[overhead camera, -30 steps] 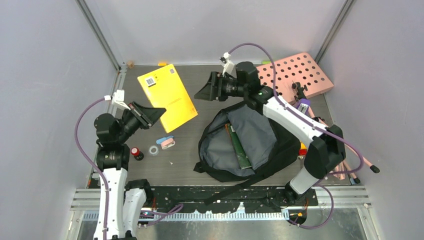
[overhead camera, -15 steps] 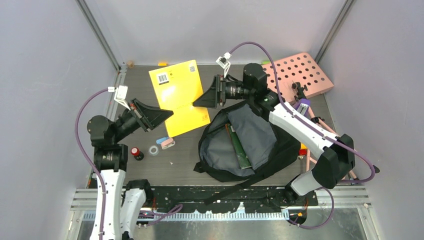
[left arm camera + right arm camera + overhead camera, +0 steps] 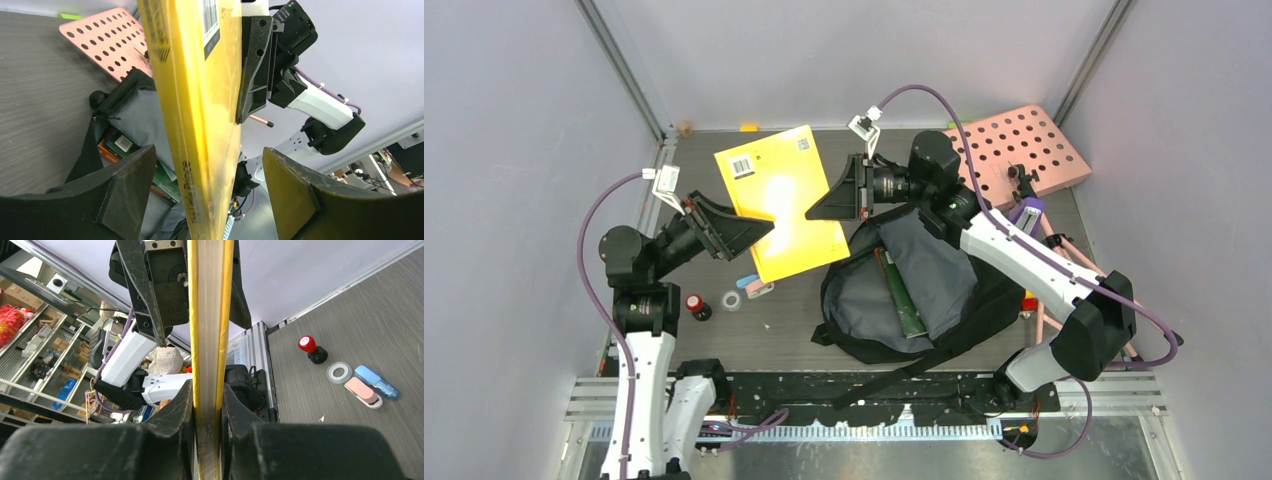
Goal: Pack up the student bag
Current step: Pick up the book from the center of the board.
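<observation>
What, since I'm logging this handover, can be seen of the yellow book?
The yellow book is thin and closed, with a glossy yellow cover, a white barcode label near one corner, pale page edges and lettering along the spine. It hangs tilted above the table. The right gripper is shut on one edge; the left gripper has its jaws open around the opposite edge, apart from it.

Table [image 3: 796, 322] with student bag [image 3: 862, 297], tape roll [image 3: 732, 300]

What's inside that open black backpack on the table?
A slim green book lies on the grey lining of the backpack, with an orange item beneath it. Anything deeper is hidden by the folded fabric.
</observation>
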Robot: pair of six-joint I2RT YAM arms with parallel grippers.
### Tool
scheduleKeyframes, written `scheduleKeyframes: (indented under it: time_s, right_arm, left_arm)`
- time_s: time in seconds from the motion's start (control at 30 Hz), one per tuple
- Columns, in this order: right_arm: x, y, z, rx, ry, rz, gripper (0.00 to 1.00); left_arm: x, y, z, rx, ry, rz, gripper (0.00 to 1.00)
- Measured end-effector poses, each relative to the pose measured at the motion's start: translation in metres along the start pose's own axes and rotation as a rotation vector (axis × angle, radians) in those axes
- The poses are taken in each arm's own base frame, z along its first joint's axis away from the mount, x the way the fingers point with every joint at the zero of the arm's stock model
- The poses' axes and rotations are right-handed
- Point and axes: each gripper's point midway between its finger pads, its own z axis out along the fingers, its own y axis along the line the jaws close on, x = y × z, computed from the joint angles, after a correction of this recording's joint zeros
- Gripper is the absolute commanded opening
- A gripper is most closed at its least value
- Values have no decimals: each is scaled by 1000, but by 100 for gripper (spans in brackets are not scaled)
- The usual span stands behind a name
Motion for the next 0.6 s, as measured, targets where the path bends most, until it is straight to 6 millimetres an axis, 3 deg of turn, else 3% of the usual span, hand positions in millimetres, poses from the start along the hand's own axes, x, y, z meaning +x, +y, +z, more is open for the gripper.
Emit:
scheduleKeyframes:
  time_s: [0.07,0.23,0.33,0.4,0.5,0.6]
  right_arm:
    - [2,0,0,-1,5,6,0]
    - [5,1,2,-6,15,17,1]
    - [6,1,2,-4,17,19,1]
    - [8,-2,1,5,23,14,13]
    - [8,-8,0,39,26,3,52]
    - [11,-28,-6,183,7,-6,70]
  left_arm:
    - [-1,2,1,0,0,-3,76]
    - [-5,4,5,8,-3,-18,37]
    - [-6,4,9,24,3,-42,6]
    - [-5,1,11,43,14,-60,0]
    - [-3,2,11,49,14,-68,0]
    - [3,14,11,20,5,-88,0]
